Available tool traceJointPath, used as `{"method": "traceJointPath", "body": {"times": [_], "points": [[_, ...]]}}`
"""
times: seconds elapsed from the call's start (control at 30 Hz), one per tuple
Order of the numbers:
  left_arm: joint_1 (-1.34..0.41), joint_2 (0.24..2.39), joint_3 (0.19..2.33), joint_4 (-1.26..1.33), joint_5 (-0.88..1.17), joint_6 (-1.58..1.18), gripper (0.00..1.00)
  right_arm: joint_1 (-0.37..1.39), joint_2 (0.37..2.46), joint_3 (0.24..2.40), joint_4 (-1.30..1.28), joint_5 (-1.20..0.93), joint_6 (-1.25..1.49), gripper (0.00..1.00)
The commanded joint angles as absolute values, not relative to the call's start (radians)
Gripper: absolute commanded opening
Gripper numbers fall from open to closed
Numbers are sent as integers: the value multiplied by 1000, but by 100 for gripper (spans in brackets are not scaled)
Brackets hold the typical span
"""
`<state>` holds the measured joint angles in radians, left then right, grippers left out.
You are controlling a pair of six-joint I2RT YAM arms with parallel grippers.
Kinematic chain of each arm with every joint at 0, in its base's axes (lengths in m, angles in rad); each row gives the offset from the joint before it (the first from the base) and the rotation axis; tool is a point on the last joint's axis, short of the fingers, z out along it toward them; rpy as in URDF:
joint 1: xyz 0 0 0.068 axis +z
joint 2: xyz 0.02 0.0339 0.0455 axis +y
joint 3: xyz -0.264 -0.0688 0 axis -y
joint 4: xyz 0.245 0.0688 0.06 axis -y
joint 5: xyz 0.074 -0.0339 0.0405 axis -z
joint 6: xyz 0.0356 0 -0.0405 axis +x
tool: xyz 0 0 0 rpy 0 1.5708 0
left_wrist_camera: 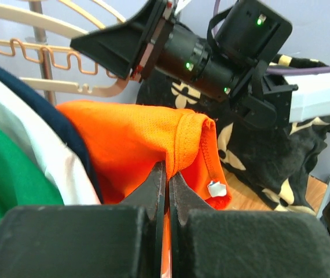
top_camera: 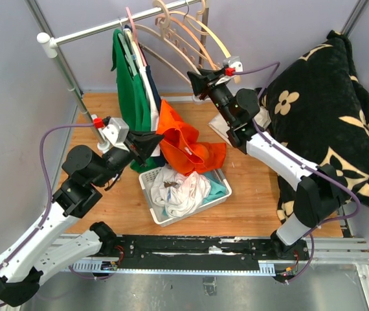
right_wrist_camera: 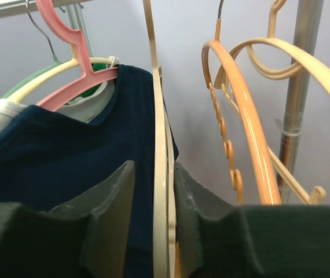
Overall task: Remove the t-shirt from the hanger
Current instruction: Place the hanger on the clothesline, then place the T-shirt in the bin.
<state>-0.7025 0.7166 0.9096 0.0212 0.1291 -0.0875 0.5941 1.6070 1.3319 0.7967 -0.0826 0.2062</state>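
The orange t-shirt (top_camera: 186,146) hangs bunched from my left gripper (top_camera: 159,142) above the basket, apart from the hangers. In the left wrist view the left gripper (left_wrist_camera: 168,169) is shut on a fold of the orange t-shirt (left_wrist_camera: 130,139) near its hem. My right gripper (top_camera: 195,79) is up at the rail. In the right wrist view the right gripper (right_wrist_camera: 153,174) is open around a bare cream hanger (right_wrist_camera: 160,145). The hanger lies against the right finger, with a gap to the left one.
A rail (top_camera: 107,26) carries a green shirt (top_camera: 131,91), a navy shirt (right_wrist_camera: 66,145) on a pink hanger (right_wrist_camera: 66,52), and bare orange (right_wrist_camera: 240,116) and cream hangers. A white basket (top_camera: 153,217) of clothes sits below. A black floral pillow (top_camera: 327,110) lies right.
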Motion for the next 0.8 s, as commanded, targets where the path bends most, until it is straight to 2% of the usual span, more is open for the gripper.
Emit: {"method": "traceJointPath", "body": {"times": [0.0,0.1,0.27,0.77], "points": [[-703,733,992,111,142,-97,1,571,1546,1305,831,-85,216,45],[-703,754,1032,130,142,-95,0,558,1504,1285,816,-86,217,56],[-703,802,1109,164,129,-92,0,540,1382,1224,802,-69,183,64],[-703,970,1449,255,112,-80,0,529,953,1039,582,75,13,67]]}}
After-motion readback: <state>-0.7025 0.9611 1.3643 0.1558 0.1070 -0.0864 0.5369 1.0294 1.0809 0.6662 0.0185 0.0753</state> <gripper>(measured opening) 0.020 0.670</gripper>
